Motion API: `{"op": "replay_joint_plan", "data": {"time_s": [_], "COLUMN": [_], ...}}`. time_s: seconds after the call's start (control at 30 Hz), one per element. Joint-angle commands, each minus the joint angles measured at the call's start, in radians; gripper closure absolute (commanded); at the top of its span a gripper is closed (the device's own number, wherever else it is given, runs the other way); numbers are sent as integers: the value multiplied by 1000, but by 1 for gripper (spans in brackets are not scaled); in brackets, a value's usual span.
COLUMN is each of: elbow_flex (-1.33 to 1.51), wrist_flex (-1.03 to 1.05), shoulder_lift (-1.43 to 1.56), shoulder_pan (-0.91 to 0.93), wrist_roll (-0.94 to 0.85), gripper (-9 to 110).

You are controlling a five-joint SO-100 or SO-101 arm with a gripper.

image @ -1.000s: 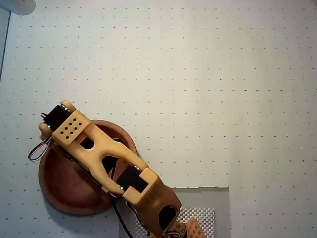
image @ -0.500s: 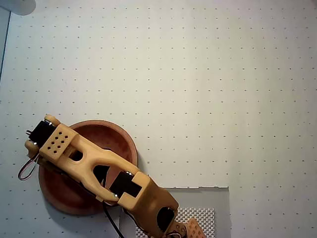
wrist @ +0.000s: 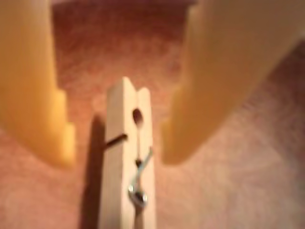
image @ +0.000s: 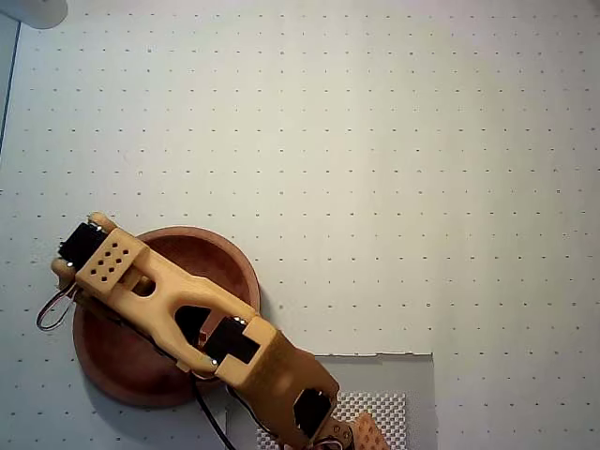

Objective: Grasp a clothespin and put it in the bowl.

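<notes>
In the wrist view the light-wood clothespin lies on the reddish-brown inner surface of the bowl, with its metal spring facing up and a shadow on its left. My gripper is open, with one yellow finger on each side of the clothespin and a gap on both sides. In the overhead view my yellow arm reaches over the round wooden bowl at the lower left. There the arm hides both the gripper tips and the clothespin.
The bowl stands on a white dotted mat. A grey patch with a mesh pad lies at the bottom by the arm's base. A white object sits at the top left corner.
</notes>
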Motion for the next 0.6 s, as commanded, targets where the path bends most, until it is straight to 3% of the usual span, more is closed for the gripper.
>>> {"op": "replay_joint_plan", "data": {"time_s": [0.0, 0.57], "elbow_flex": [-57, -52], "wrist_flex": [5, 20], "shoulder_lift": [31, 348], "shoulder_pan": [2, 100], "wrist_roll": [-3, 5], "gripper": [87, 88]}}
